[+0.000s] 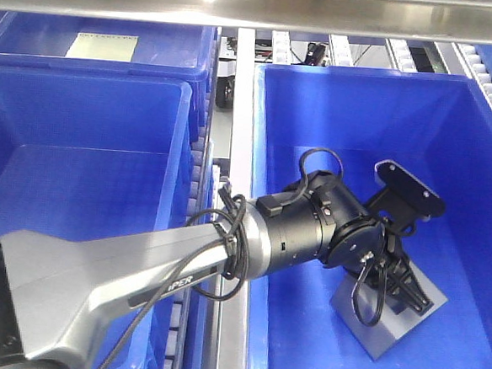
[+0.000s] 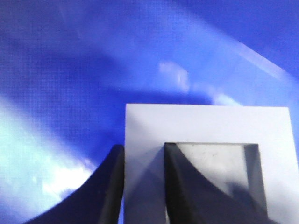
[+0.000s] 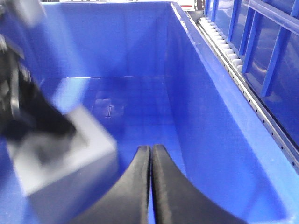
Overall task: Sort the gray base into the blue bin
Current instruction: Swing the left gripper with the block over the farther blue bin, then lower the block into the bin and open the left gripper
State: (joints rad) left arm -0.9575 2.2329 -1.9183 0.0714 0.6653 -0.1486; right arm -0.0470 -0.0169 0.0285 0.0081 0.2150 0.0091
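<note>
The matte gray boxy plastic base (image 1: 386,317), w/ a square recessed darker opening in its top face, sits low inside the large bright-blue plastic tote (image 1: 271,195) on the right, at or just above the floor toward the near-right corner; can't tell if it's touching down yet.

The left gripper (image 1: 399,288), black w/ curved fingers, is pinching the block's wall. In the left wrist view one finger (image 2: 105,191) is outside the gray wall and the other is inside the recess, so the grip is on one side of the frame, not across the whole block. The block hangs tilted in the front view.

The right gripper (image 3: 151,186) has its fingers pressed together, holding nothing, hovering outside the bin, short of its near edge and apart from the block.

Handling, as a judgement:
- Looks rigid and hard-shelled; no flex at the pinch, so a firm squeeze should be OK.
- Prob light to moderate: hollow recess, and one wall pinch carries it.
- The matte finish should give decent friction, less slippery than the glossy bin walls.
- Not visibly fragile; a short drop onto the bin floor seems low risk.
- Best hold: the wall between recess and outer face, as now. An off-centre grip lets it swing, so pinching mid-wall would keep it more level.
</note>
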